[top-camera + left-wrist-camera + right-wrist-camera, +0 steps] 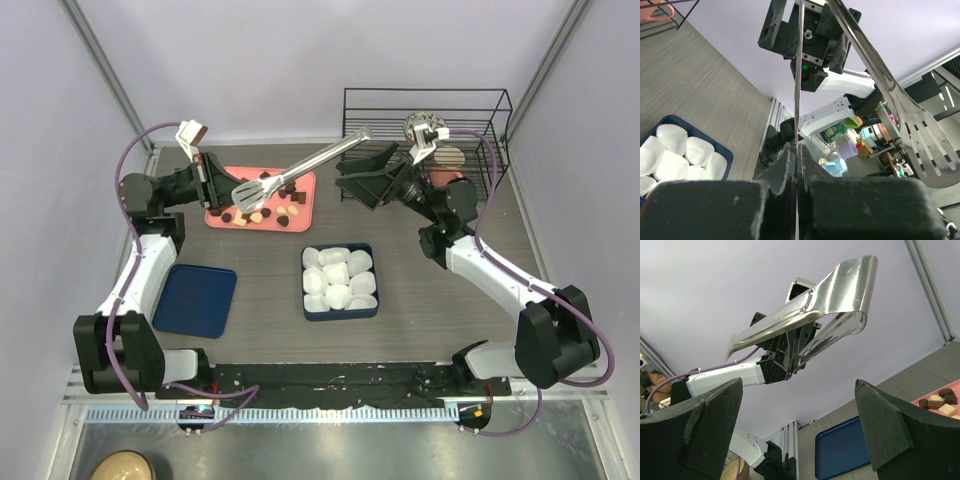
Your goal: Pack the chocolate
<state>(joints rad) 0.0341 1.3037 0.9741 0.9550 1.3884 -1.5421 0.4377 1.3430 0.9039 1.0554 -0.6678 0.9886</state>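
Nearest up, left gripper (pixel 797 150): black fingers pressed together, clamped on one thin arm of the metal tongs (pixel 310 160) (second arm, with its slotted blade, free alongside). Slotted end over the pink tray (pixel 306 181); hinge end angled up toward right gripper (pixel 350 180), whose fingers are spread wide and clear of it. Chocolate (pixel 270 206) loose on that tray, dark, mid-brown and cream pieces mixed. White paper cups (pixel 338 278) packed in blue box (pixel 340 316), mid-table.

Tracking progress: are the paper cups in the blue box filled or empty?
Empty: the paper cups show only white insides; the chocolate lies on the pink tray.
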